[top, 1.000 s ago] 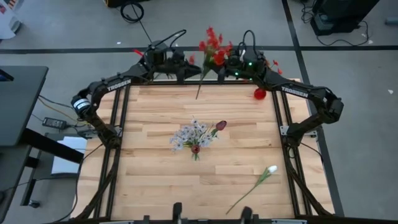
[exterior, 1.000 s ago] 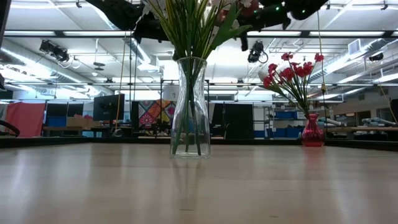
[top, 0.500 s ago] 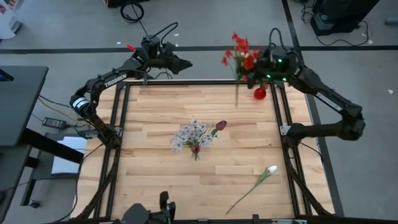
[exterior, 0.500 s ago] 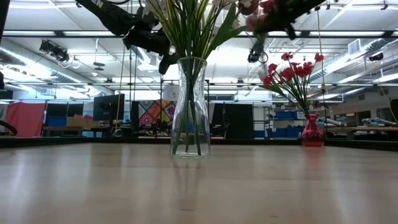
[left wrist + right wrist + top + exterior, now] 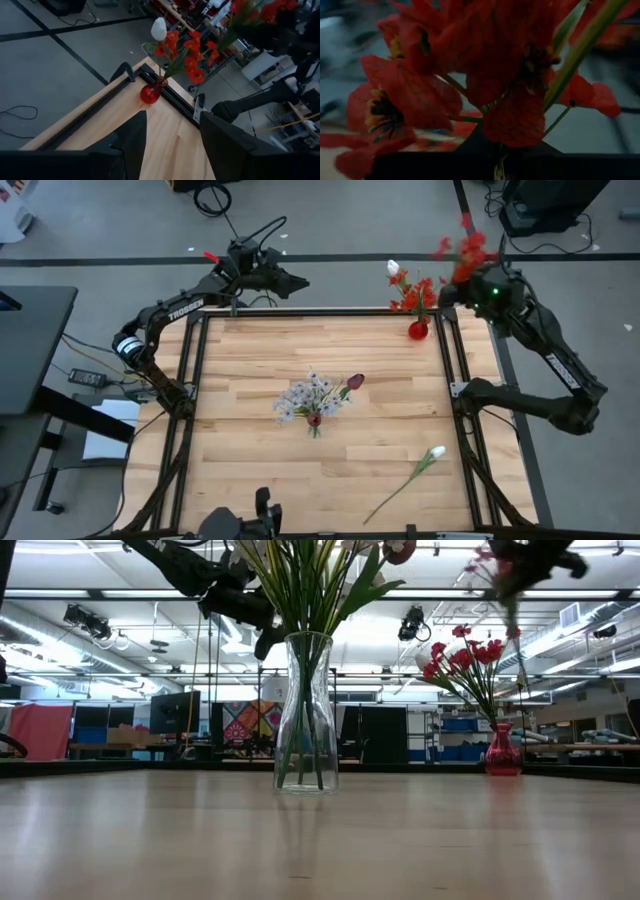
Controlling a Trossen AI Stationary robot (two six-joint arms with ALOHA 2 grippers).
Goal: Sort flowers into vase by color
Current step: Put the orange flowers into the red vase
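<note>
Right gripper (image 5: 478,285) is positioned above the far right corner of the table (image 5: 250,470), just beyond its edge, carrying a red flower cluster (image 5: 458,252) whose blooms fill the right wrist view (image 5: 485,85). The fingers are closed on the stem (the grip itself is hidden behind the blooms, so the contact point cannot be confirmed directly). In the low view the held cluster (image 5: 505,575) hangs high and blurred above the red vase (image 5: 501,752).

Red vase (image 5: 418,330) stands at the far right corner of the table and holds red clusters (image 5: 415,295) together with one white bud (image 5: 393,268); the left wrist view shows the same vase (image 5: 150,93) with the white bud (image 5: 159,29) topmost.

Clear glass vase (image 5: 306,712) stands near the table's centre, holding pale lavender-white sprays (image 5: 305,395) and a dark maroon tulip (image 5: 355,381).

One white bud on a long stem (image 5: 415,475) lies flat on the table near the front right, well apart from both vases.

Left gripper (image 5: 298,281) is stationed beyond the far edge of the table, left of centre, with its fingers (image 5: 130,140) spread apart and nothing between them.
</note>
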